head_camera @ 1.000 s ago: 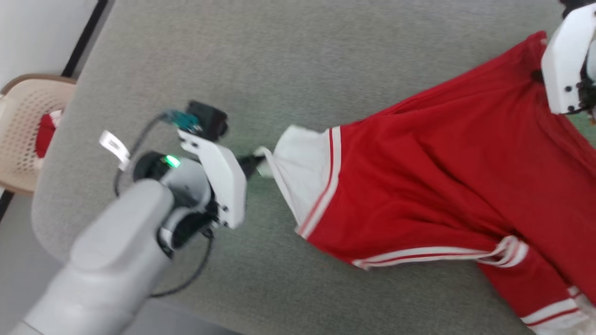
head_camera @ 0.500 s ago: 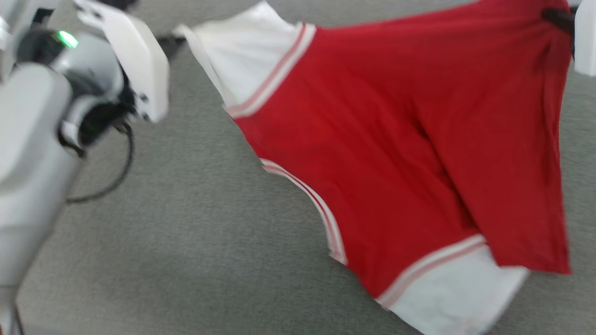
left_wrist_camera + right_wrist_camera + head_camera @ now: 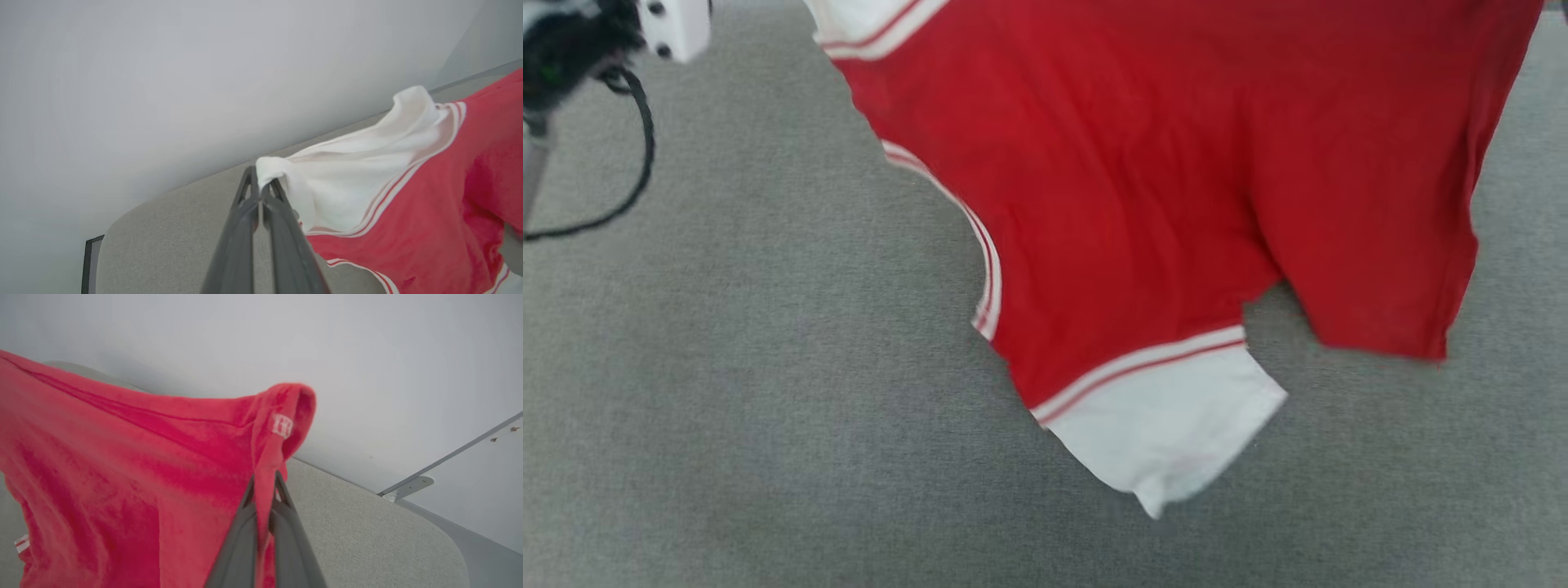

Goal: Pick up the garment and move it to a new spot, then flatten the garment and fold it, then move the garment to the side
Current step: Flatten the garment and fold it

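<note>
Garment [image 3: 1143,180] hangs above the grey counter [image 3: 727,392], filling 11 to 3 o'clock of my head view. Left end effector [image 3: 260,185] pinches its white sleeve, right end effector [image 3: 264,486] clamps a red edge. I judge pickup done; placing, flattening, folding, sidelining remain.

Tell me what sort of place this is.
Probably a plain indoor test room: a grey fabric-covered table with a rounded corner, a bare pale wall behind it, and a red jersey held over it by the left tool and right tool.
</note>
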